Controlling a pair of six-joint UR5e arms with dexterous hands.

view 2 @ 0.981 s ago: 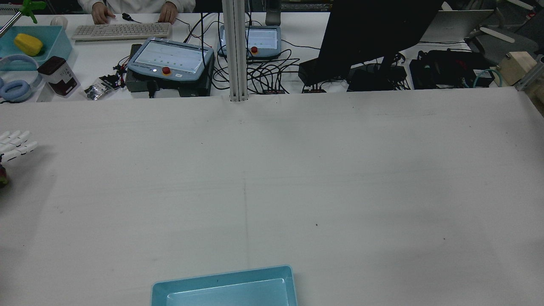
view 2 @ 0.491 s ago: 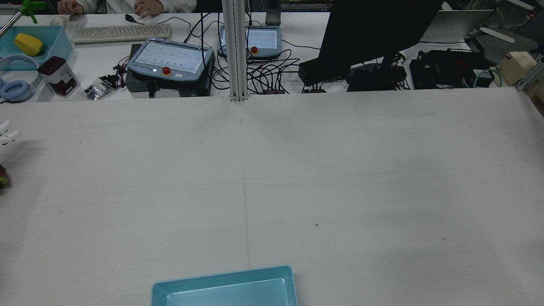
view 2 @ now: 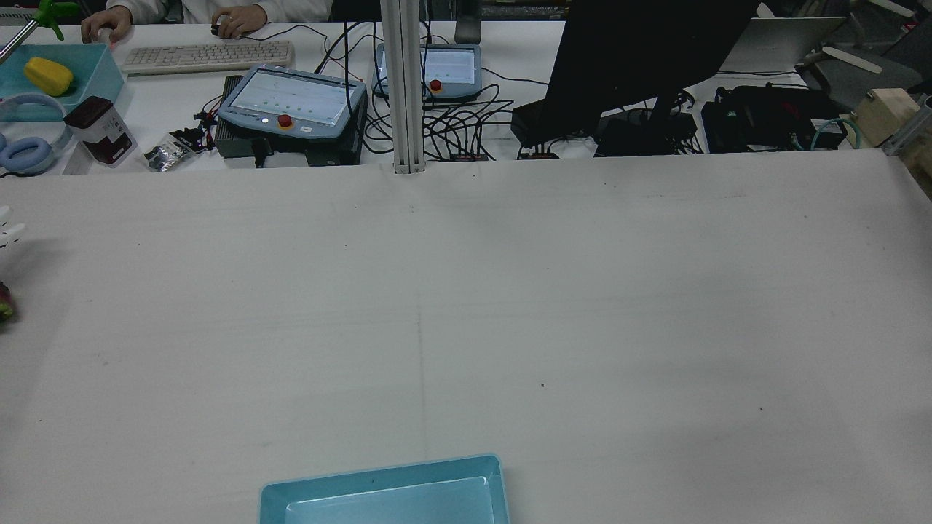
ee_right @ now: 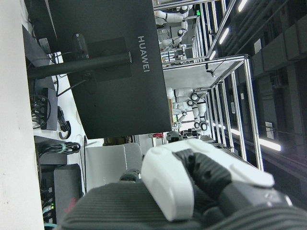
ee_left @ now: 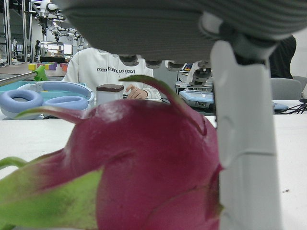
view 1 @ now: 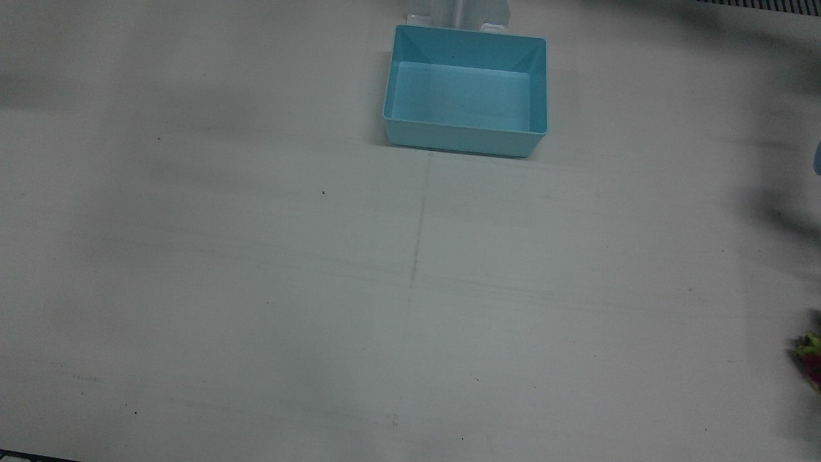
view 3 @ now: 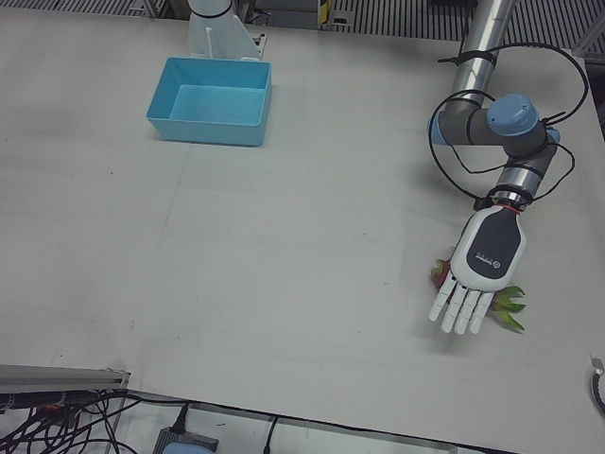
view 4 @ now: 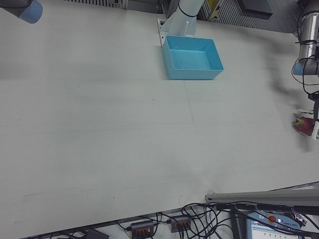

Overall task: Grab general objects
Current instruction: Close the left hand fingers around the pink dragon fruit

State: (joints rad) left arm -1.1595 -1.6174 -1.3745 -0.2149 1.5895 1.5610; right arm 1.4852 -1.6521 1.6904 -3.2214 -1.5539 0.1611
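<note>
A magenta dragon fruit [view 3: 440,274] with green scales lies near the table's edge on my left arm's side. It also shows as a sliver at the frame edges: dragon fruit [view 2: 4,302], dragon fruit [view 1: 811,359], dragon fruit [view 4: 303,124]. My left hand [view 3: 480,263] hovers flat above it, palm down, fingers straight and apart, holding nothing. In the left hand view the dragon fruit [ee_left: 144,167] fills the frame under the palm, one white finger [ee_left: 244,143] beside it. My right hand [ee_right: 201,184] shows only in its own view, and its finger pose is unclear.
A light-blue bin [view 3: 203,130] stands empty near the robot's base; the same bin [view 1: 458,141] shows from the front. Beyond the far table edge are teach pendants [view 2: 291,105], a monitor [view 2: 641,65], cables and a seated person [view 2: 218,11].
In the rear view my left hand's fingers have slid left, almost out of frame. The person's hands moved left off the keyboard. The dragon fruit has stayed put.
</note>
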